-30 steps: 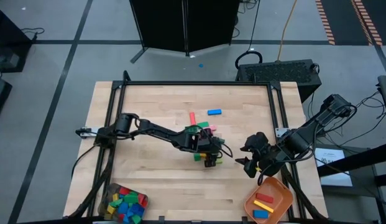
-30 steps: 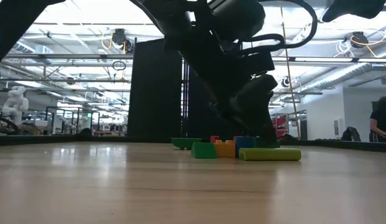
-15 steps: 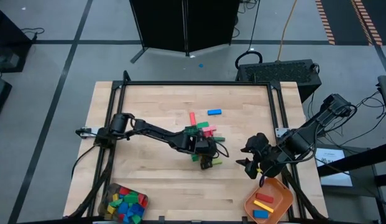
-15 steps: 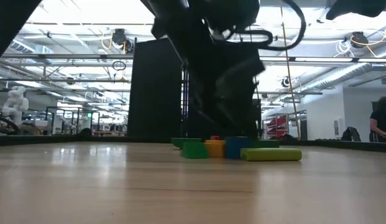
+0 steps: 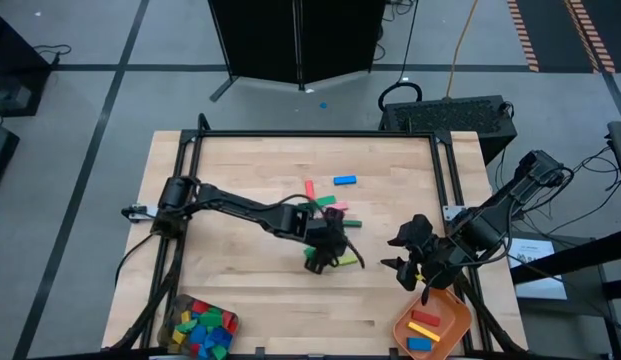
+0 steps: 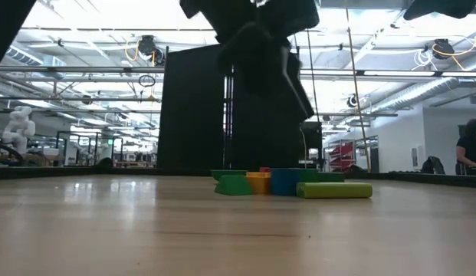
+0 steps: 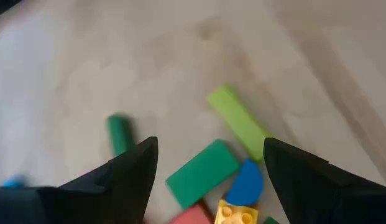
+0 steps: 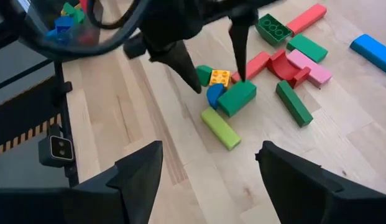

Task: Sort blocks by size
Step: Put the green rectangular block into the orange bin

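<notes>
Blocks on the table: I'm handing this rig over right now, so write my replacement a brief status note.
Left gripper: open, empty, hovering over the block pile mid-table.
Right gripper: open, empty, waiting beside the orange tray.
Sorted: several blocks in the grey container at the near left corner; a red, a yellow and a blue one in the orange tray.
Left: the pile, including a lime long block and a yellow brick, plus a lone blue block farther back.

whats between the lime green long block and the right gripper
Only bare wood. In the right wrist view, nothing lies between the lime green long block and the right gripper.
</notes>
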`<action>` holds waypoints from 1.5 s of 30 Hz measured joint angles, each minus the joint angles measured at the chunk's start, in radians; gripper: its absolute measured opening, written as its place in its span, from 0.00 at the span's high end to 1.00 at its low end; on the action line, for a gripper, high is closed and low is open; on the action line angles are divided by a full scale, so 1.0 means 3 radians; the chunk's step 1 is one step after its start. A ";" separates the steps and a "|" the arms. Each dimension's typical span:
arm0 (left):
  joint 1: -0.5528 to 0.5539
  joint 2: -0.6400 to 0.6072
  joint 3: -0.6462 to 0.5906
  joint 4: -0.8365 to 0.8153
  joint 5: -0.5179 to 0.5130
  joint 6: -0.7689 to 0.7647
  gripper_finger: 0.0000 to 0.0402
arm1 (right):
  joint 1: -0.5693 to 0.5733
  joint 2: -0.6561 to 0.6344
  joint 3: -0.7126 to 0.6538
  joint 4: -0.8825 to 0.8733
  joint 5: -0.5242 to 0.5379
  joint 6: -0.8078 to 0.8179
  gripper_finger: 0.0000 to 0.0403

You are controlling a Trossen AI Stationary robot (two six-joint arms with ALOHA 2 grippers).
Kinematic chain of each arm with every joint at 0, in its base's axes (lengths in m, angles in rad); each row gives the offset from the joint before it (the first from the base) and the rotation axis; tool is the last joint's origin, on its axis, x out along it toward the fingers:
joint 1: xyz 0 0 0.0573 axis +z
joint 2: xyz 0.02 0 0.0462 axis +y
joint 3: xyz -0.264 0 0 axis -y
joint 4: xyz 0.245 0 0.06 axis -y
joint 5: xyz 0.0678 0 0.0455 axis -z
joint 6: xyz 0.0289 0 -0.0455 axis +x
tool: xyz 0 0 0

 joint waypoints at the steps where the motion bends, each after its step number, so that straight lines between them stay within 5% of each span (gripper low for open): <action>1: 0.0025 0.0024 0.0003 0.0001 0.0135 0.0173 0.28 | 0.0000 0.0000 0.0000 0.0000 -0.0003 -0.0007 0.36; 28: 0.0357 0.0536 0.0001 -0.0123 0.0715 0.1657 0.29 | 0.0013 0.0001 0.0001 -0.0027 -0.0001 -0.0027 0.36; 33: 0.0352 0.0581 0.0009 -0.0152 0.0748 0.1624 0.39 | 0.0013 0.0001 0.0001 -0.0016 0.0077 -0.0015 0.36; 40: 0.0342 0.0581 0.0141 -0.0357 0.0559 0.1251 0.70 | 0.0013 0.0001 0.0001 -0.0026 0.0186 -0.0015 0.36; 45: 0.0364 0.0579 0.0518 -0.0474 0.0418 0.0520 0.70 | 0.0070 0.0001 0.0001 0.0073 0.0499 -0.0006 0.36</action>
